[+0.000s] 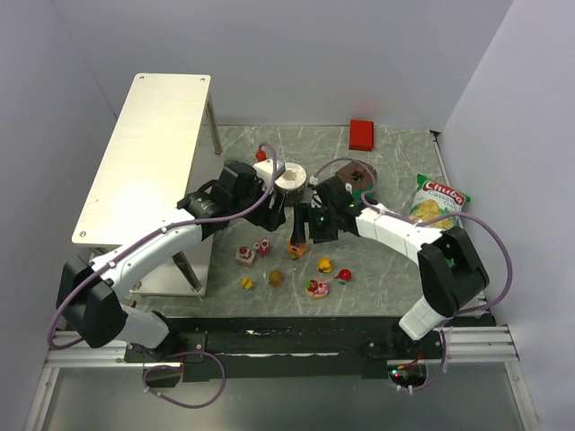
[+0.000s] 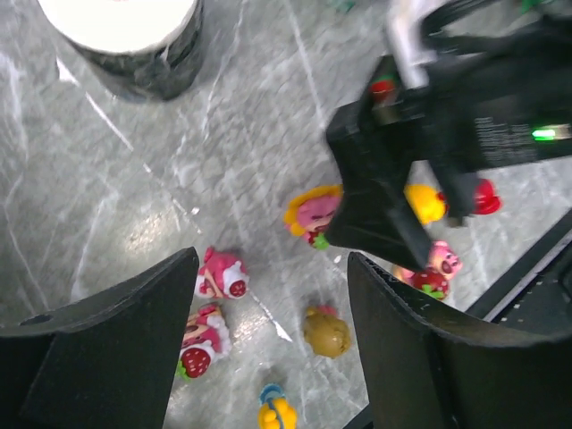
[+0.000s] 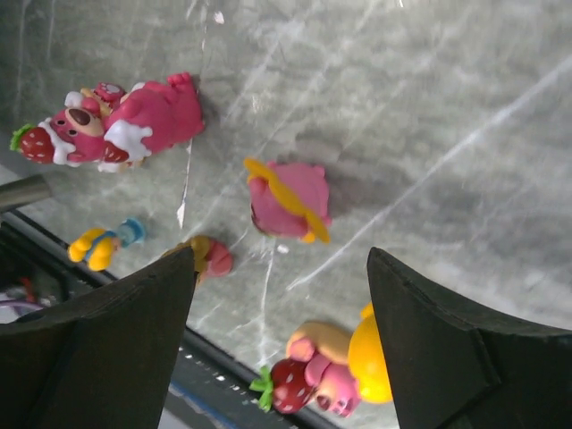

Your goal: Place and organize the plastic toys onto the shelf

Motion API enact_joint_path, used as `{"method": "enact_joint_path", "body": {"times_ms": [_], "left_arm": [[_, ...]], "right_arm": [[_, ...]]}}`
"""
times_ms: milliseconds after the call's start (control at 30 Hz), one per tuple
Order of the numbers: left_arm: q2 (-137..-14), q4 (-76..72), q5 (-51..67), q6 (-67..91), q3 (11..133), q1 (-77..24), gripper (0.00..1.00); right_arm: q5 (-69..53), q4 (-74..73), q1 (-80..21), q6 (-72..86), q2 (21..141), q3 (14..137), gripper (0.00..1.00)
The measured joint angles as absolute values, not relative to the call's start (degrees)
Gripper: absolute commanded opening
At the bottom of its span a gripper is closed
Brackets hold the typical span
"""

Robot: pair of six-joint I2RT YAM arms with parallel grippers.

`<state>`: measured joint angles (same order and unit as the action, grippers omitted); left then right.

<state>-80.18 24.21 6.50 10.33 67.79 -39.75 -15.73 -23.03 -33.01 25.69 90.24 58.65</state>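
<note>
Several small plastic toys lie scattered on the marble tabletop in front of both arms, among them a pink figure with a yellow hat (image 1: pixel 296 249) (image 3: pixel 290 201) (image 2: pixel 313 213). My right gripper (image 1: pixel 310 235) (image 3: pixel 281 286) hovers open just above that figure, with nothing between its fingers. A pink bear with a strawberry (image 3: pixel 331 375) and a yellow toy lie by its right finger. My left gripper (image 1: pixel 277 214) (image 2: pixel 273 295) is also open and empty, higher over two pink toys (image 2: pixel 219 273), an olive one (image 2: pixel 326 331) and a yellow-blue one (image 2: pixel 275 411). The white shelf (image 1: pixel 153 153) stands at the left, its top bare.
A white-lidded cup (image 1: pixel 290 177) (image 2: pixel 134 36) and a brown box (image 1: pixel 359 172) stand just behind the grippers. A red block (image 1: pixel 361 135) sits at the back, and a green chip bag (image 1: pixel 438 199) lies at the right. The two grippers are close together.
</note>
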Motion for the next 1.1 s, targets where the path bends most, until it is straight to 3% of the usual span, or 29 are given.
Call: {"method": "enact_joint_path", "body": {"times_ms": [133,267,333,567,833,900,933,967,1100], "left_arm": [[-79.20,24.29,7.44,10.41,68.45,-39.75,0.77],[-78.89,24.36,8.14,10.41,69.54,-39.77,0.77],[-78.89,24.58,8.32,10.41,70.06,-39.77,0.77],[-78.06,24.71,9.10,10.39,71.72,-39.77,0.78],[-76.34,24.64,9.37,10.37,72.93,-39.77,0.79],[-76.18,24.67,9.41,10.37,72.99,-39.77,0.79],[-76.07,24.71,9.39,10.37,72.99,-39.77,0.79],[-75.99,24.71,9.39,10.35,72.99,-39.77,0.79],[-75.55,24.69,9.28,10.37,72.99,-39.77,0.80]], "right_arm": [[-16.03,-21.71,-33.04,21.89,92.58,60.03,0.71],[-16.62,-21.34,-33.04,18.15,95.20,61.32,0.56],[-16.95,-21.28,-33.26,16.08,96.62,61.95,0.54],[-15.86,-21.39,-33.80,13.43,97.21,62.00,0.77],[-15.42,-20.60,-35.18,14.31,94.61,61.71,0.86],[-14.70,-20.67,-35.77,15.07,94.15,61.71,0.81],[-14.33,-20.80,-36.03,15.57,94.04,61.69,0.74],[-13.78,-21.02,-36.27,16.34,93.95,61.63,0.61],[-9.87,-21.10,-37.23,20.78,91.00,58.54,0.54]]}}
